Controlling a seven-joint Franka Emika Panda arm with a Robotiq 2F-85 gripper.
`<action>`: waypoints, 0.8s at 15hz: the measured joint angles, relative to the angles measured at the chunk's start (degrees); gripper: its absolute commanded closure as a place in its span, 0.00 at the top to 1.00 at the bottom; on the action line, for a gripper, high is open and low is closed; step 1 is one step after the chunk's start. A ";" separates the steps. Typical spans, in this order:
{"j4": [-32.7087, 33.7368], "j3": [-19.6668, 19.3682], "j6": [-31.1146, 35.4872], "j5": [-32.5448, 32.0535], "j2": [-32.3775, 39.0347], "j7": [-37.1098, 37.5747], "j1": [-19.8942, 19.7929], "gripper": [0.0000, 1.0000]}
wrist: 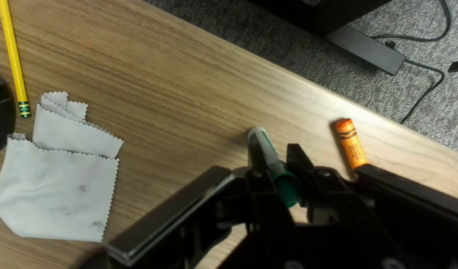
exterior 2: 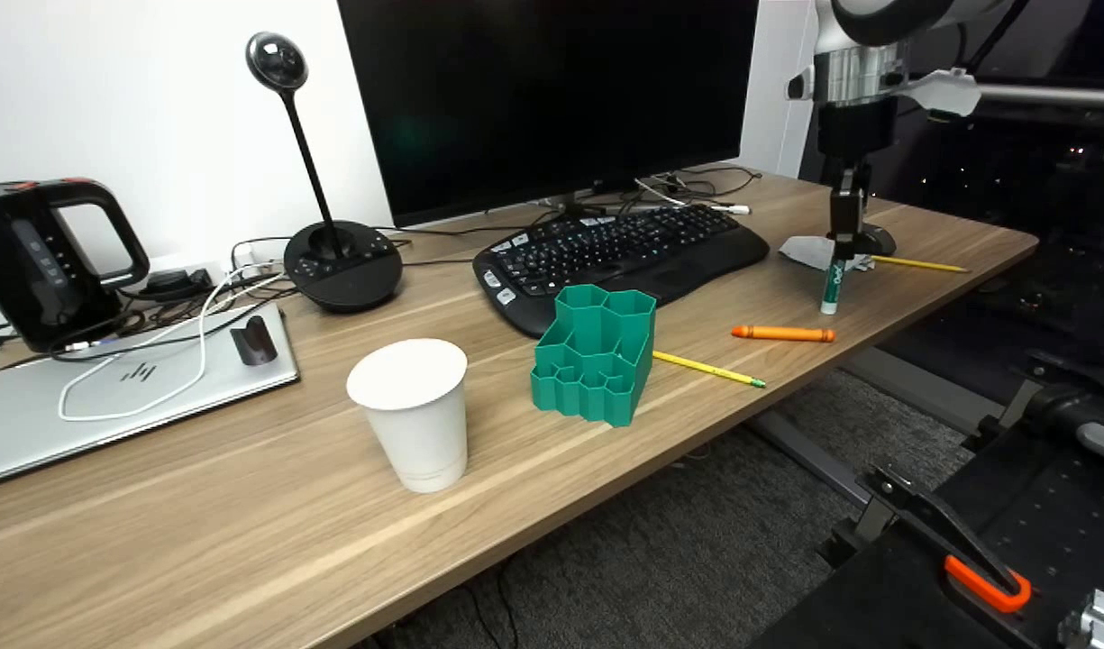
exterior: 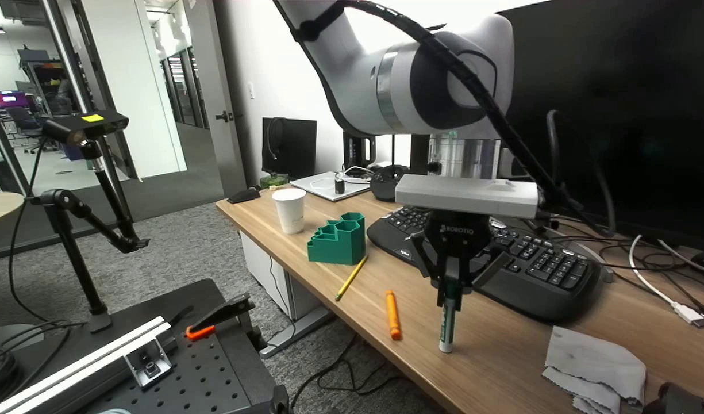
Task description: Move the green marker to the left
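Note:
The green marker [exterior: 446,330] stands upright, green cap up and white end down, in both exterior views [exterior 2: 832,287]. My gripper [exterior: 449,299] points straight down with its fingers shut on the marker's green cap. In the wrist view the marker [wrist: 267,148] runs between the two fingertips [wrist: 274,145], with its white end beyond them. The upper part of the cap is partly hidden by the fingers in the exterior views. The marker's lower end is at the table surface or just above it; I cannot tell if it touches.
An orange crayon [exterior: 393,315] lies beside the marker, and a yellow pencil [exterior: 352,279] lies by the green holder [exterior 2: 592,397]. A grey cloth [wrist: 60,194] and another pencil [wrist: 12,56] lie on the other side. The keyboard [exterior 2: 624,252] is behind; a white cup [exterior 2: 416,424] stands farther along.

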 measured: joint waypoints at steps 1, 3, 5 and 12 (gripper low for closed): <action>-1.34 -0.04 0.77 -0.21 -0.72 0.02 0.00 0.53; -3.44 -0.14 1.90 -0.44 -1.71 0.04 0.00 0.67; -4.95 -0.23 2.64 -0.61 -2.45 0.04 0.00 0.82; -9.15 -1.79 1.54 -4.17 -7.79 1.23 0.03 1.00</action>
